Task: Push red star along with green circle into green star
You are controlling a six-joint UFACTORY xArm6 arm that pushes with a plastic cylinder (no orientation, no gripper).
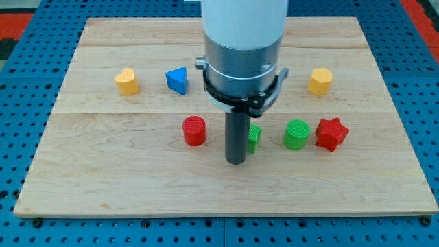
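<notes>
The red star (332,133) lies on the wooden board at the view's right, just right of the green circle (296,134) with a small gap between them. The green star (253,136) sits left of the green circle with a small gap between them; the rod hides most of it. My tip (236,161) rests on the board just left of and slightly below the green star, between it and the red circle (194,130).
A yellow heart (126,81) and a blue triangle (178,80) lie at the upper left. A yellow hexagon (319,81) lies at the upper right. The wooden board (103,171) rests on a blue perforated table.
</notes>
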